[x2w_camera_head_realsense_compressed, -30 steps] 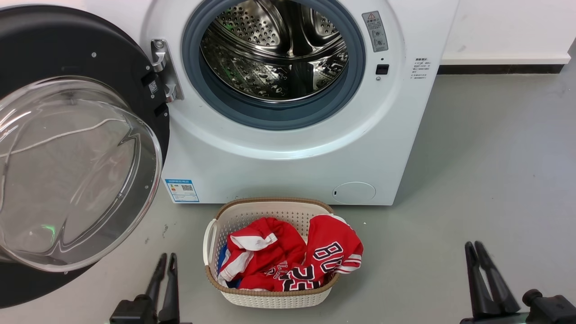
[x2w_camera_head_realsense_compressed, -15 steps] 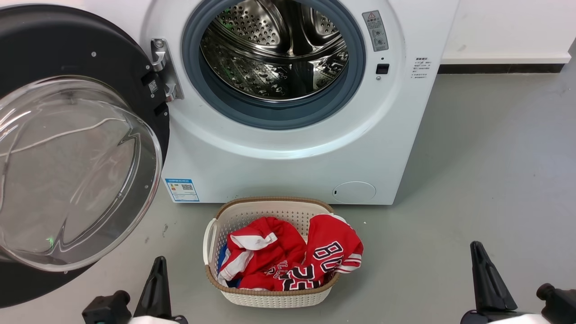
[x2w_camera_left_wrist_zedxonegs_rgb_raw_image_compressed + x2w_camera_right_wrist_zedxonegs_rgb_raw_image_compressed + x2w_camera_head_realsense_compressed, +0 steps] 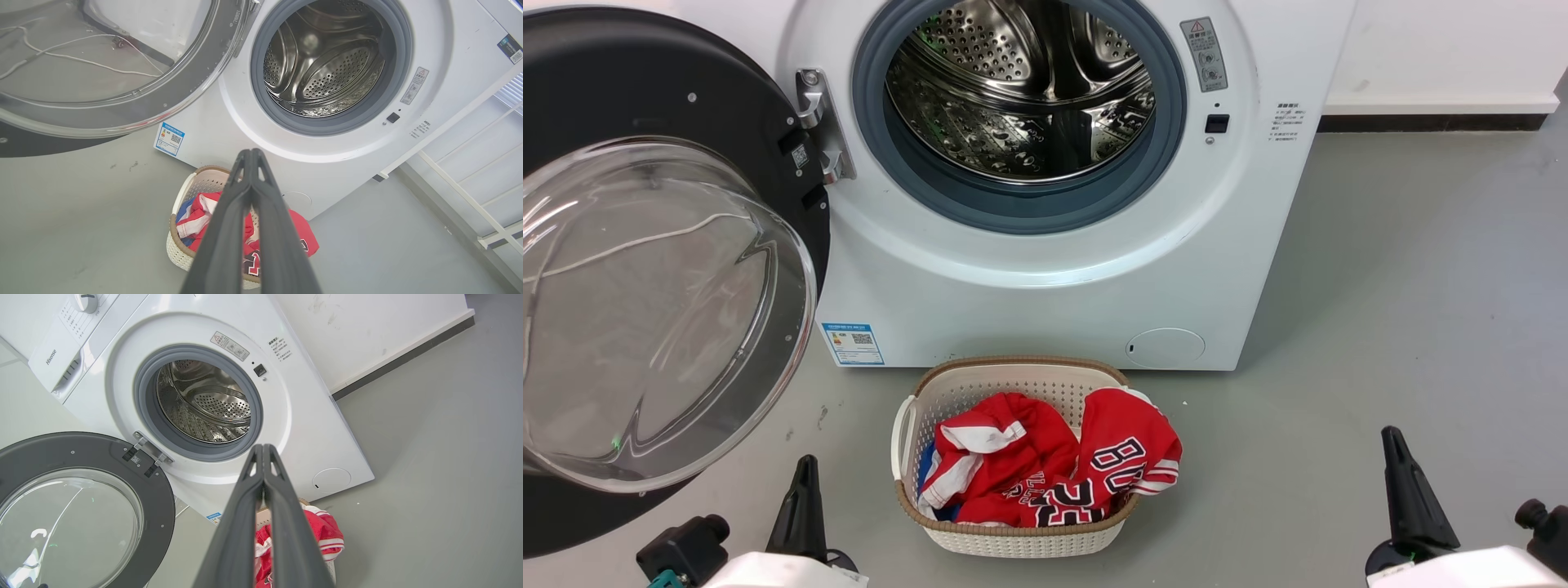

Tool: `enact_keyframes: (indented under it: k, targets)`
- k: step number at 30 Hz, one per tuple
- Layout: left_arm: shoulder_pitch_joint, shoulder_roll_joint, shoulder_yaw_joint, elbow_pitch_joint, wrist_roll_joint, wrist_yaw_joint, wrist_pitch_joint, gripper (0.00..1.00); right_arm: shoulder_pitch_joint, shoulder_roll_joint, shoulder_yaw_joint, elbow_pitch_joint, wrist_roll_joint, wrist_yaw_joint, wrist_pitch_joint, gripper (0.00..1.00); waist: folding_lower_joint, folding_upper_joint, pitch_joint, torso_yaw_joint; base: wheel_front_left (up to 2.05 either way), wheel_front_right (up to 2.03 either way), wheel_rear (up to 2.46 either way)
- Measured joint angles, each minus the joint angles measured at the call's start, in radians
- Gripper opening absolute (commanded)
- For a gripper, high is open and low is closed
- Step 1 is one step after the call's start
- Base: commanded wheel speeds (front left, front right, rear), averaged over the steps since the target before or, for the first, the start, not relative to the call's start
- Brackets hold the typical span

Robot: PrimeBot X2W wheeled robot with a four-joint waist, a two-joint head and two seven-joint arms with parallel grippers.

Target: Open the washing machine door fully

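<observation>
The left tool (image 3: 805,462) is hovering above the floor (image 3: 1405,310), its fingers pressed together and holding nothing. The right tool (image 3: 1390,433) is doing likewise, fingers together and empty. Ahead of the left tool and off to its left, well apart from it, the door (image 3: 662,310) is hanging swung wide on its hinge (image 3: 821,126), its glass bowl facing outward. The washing machine (image 3: 1045,269) is standing ahead of both tools, its steel drum (image 3: 1021,90) showing. Between the tools, nearer the left one, a basket (image 3: 1021,362) is sitting on the floor with red clothes (image 3: 1045,465) inside.
</observation>
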Motion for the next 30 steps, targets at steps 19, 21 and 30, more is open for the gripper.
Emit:
enact_keyframes:
  k: [19,21,30]
  targets:
    - [-0.048,0.0,0.02,0.03,-0.282,-0.021,0.067,0.0,-0.057,-0.008,-0.009,0.047,0.271,0.0,0.06,0.0,0.0,0.0,0.003,-0.001,0.0,0.0,0.0]
    - [-0.05,0.0,0.023,0.033,-0.308,-0.024,0.074,0.0,-0.059,-0.009,-0.011,0.053,0.298,0.0,0.065,0.0,0.0,0.0,0.003,-0.001,0.0,0.0,0.0]
    - [-0.07,0.0,0.033,0.045,-0.421,-0.033,0.101,0.0,-0.082,-0.011,-0.017,0.074,0.405,0.0,0.091,0.0,0.0,0.0,0.004,-0.002,0.0,0.0,0.0]
